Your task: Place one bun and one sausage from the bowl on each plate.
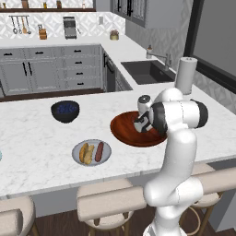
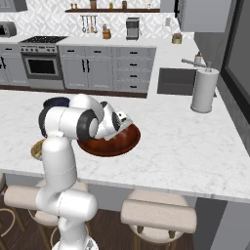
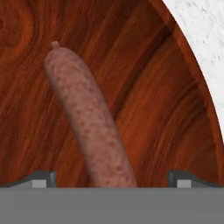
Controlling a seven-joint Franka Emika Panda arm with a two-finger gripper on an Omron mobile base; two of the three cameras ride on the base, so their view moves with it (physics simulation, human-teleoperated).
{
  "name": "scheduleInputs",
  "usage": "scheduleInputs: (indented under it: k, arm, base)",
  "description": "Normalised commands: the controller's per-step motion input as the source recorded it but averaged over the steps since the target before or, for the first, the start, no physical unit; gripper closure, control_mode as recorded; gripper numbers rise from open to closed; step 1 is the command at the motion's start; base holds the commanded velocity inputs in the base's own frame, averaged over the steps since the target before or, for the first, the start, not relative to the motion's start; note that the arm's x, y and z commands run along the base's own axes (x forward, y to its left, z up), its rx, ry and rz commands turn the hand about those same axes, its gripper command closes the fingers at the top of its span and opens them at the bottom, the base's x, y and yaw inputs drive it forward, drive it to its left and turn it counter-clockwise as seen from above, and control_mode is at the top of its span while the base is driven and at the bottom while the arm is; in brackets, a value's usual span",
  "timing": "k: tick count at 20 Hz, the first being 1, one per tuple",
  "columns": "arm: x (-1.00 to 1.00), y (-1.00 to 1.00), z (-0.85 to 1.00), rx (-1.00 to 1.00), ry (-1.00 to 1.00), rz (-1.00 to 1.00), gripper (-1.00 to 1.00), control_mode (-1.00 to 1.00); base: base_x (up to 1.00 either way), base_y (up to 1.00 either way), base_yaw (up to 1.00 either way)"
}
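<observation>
While our gripper [image 3: 111,183] hangs with jaws apart over the bowl [image 3: 166,109], sausage [image 3: 87,122] toward twelve o'clock, we judge descending and closing comes next.

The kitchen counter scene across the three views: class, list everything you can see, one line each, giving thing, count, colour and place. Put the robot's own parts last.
Bowl: one, reddish-brown, counter under the hand.
Sausage: one, pinkish-brown, lying in that bowl, between the fingers.
Grey plate: one, counter front, left of the bowl, holding one split bun and a sausage.
Dark blue bowl: one, counter, behind the plate.
Paper towel roll: one, white, beside the sink.
Sink: one, dark, back counter.
Stools: several, beige, below the counter.
Coffee machine: one, silver, back wall counter.
Arm: one, white.
Gripper: one, dark fingers open, astride the sausage.
</observation>
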Motion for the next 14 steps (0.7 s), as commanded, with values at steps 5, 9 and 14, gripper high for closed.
scheduleInputs:
  k: [5,9,14]
  arm:
    - [0.18,0.00,-0.21,-0.03,-0.03,0.00,-1.00,-1.00]
    - [0.01,0.00,-0.16,-0.01,0.00,0.00,-1.00,-1.00]
    - [0.00,0.00,-0.13,0.00,0.00,0.00,1.00,-1.00]
  base:
    - [0.00,0.00,0.00]
    - [0.00,0.00,0.00]
    - [0.00,0.00,0.00]
